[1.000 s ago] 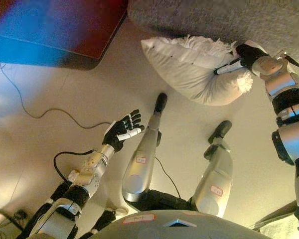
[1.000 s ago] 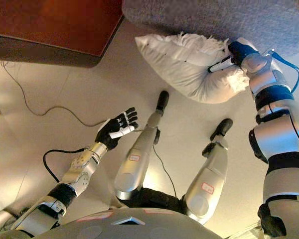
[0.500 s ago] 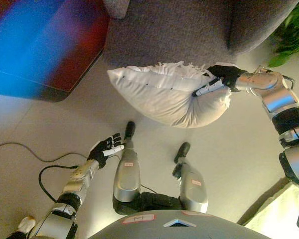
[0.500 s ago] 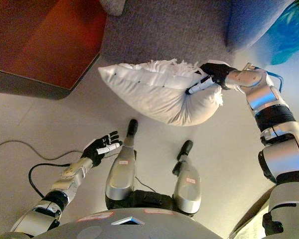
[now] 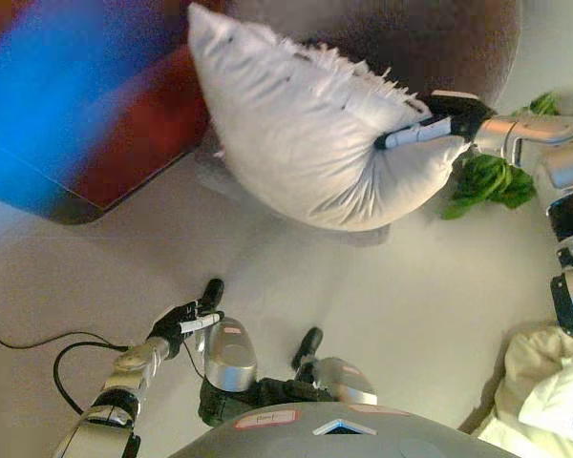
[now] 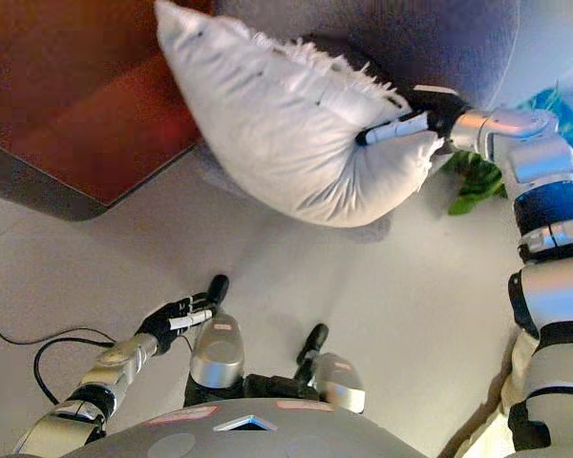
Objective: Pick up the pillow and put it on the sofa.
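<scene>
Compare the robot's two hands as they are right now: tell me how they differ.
The right hand is raised high by the sofa, while the left hand hangs low over the floor. The right hand is curled on the white pillow, pinching its edge; the left hand holds nothing, fingers relaxed. Both are dark with white on a finger.

My right hand (image 6: pixel 430 113) is partly buried in the pillow (image 6: pixel 286 134), so I cannot see all of its fingers. The pillow covers much of the grey sofa (image 6: pixel 430 43), which the top edge cuts off. The red-brown table (image 6: pixel 67 86) runs out of view.
</scene>
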Robot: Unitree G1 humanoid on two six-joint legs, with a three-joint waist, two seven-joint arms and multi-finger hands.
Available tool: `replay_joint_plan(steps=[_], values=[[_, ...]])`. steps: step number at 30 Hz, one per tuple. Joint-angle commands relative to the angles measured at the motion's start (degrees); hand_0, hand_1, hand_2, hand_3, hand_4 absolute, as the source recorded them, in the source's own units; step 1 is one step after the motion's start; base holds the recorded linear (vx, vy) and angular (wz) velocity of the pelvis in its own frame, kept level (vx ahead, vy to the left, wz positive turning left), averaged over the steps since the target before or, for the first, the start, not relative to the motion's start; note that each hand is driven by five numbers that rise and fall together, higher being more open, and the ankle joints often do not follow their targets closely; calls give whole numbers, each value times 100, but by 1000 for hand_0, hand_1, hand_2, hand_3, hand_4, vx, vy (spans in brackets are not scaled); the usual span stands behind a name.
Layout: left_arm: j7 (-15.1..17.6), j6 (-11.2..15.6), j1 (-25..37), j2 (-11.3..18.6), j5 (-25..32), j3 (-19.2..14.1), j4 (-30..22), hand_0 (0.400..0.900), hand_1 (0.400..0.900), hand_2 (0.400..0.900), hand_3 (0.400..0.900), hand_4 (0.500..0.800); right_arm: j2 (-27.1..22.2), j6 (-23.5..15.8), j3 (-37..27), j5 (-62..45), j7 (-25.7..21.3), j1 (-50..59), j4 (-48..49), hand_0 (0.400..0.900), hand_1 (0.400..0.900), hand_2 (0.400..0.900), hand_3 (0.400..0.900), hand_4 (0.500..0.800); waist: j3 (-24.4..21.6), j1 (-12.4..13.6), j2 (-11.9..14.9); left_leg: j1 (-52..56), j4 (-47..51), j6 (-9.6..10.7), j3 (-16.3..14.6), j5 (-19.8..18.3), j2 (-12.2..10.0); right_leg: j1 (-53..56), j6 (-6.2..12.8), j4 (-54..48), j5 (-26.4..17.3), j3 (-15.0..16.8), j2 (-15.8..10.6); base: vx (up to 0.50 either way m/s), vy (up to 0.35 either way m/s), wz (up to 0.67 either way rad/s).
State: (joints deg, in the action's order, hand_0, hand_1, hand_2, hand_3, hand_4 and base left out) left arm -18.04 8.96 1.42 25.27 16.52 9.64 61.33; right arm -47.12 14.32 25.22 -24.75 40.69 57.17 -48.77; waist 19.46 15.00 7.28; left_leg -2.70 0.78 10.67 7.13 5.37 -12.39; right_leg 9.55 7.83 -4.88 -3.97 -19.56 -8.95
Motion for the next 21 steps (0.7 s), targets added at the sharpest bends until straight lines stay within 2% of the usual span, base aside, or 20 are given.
replay_joint_plan(steps=[1, 3, 8, 10, 15, 20, 21], values=[[-113, 155, -689, 190, -358, 521, 510, 900, 900, 900, 900, 800, -251, -177, -392, -1020, -226, 1206, -566, 400, 400, 400, 400, 500, -1096, 380, -25, 418, 231, -119, -157, -41, -399, 63, 447, 493, 93, -101, -631, 200, 37, 27], [-115, 170, -725, 193, -435, 508, 558, 900, 900, 900, 900, 800, -290, -57, -372, -854, -373, 1376, -893, 400, 400, 400, 400, 500, -1130, 446, -32, 434, 212, -101, -117, -33, -416, 138, 450, 509, 118, -158, -652, 196, 44, 28], [-80, 268, -809, 220, -463, 539, 618, 900, 900, 900, 900, 800, -346, 359, -496, -1224, -903, 1630, -1576, 400, 400, 400, 400, 500, -1125, 633, -107, 407, 210, -62, -2, 50, -452, 286, 456, 606, 216, -334, -672, 155, 28, 27], [-104, 285, -763, 267, -403, 558, 561, 900, 900, 900, 900, 800, -416, 388, -549, -1277, -1147, 1700, -1713, 400, 400, 400, 400, 500, -1070, 702, -142, 266, 179, -50, 85, 86, -449, 263, 445, 677, 272, -405, -666, -20, -34, 29], [-255, 529, -366, 432, -23, 734, 177, 900, 900, 900, 900, 800, -352, 278, -452, -1663, -1298, 1910, -1632, 400, 400, 400, 400, 500, -583, 862, -331, -501, 62, -23, 461, 215, -343, -260, 364, 914, 378, -549, -682, -290, -91, 19], [-247, 581, -129, 286, 336, 1003, -144, 900, 900, 900, 900, 800, -218, 14, -482, -1614, -1352, 2100, -1829, 400, 400, 400, 400, 500, -198, 904, -684, -942, -66, -5, 658, 187, -286, -697, 271, 1214, 614, -586, -768, -192, 6, 4], [-242, 591, -94, 282, 409, 1032, -213, 900, 900, 900, 900, 800, -206, -19, -487, -1557, -1429, 2150, -1873, 400, 400, 400, 400, 500, -103, 937, -750, -1108, -160, -13, 701, 271, -245, -864, 219, 1329, 549, -623, -829, -157, -17, 1]])
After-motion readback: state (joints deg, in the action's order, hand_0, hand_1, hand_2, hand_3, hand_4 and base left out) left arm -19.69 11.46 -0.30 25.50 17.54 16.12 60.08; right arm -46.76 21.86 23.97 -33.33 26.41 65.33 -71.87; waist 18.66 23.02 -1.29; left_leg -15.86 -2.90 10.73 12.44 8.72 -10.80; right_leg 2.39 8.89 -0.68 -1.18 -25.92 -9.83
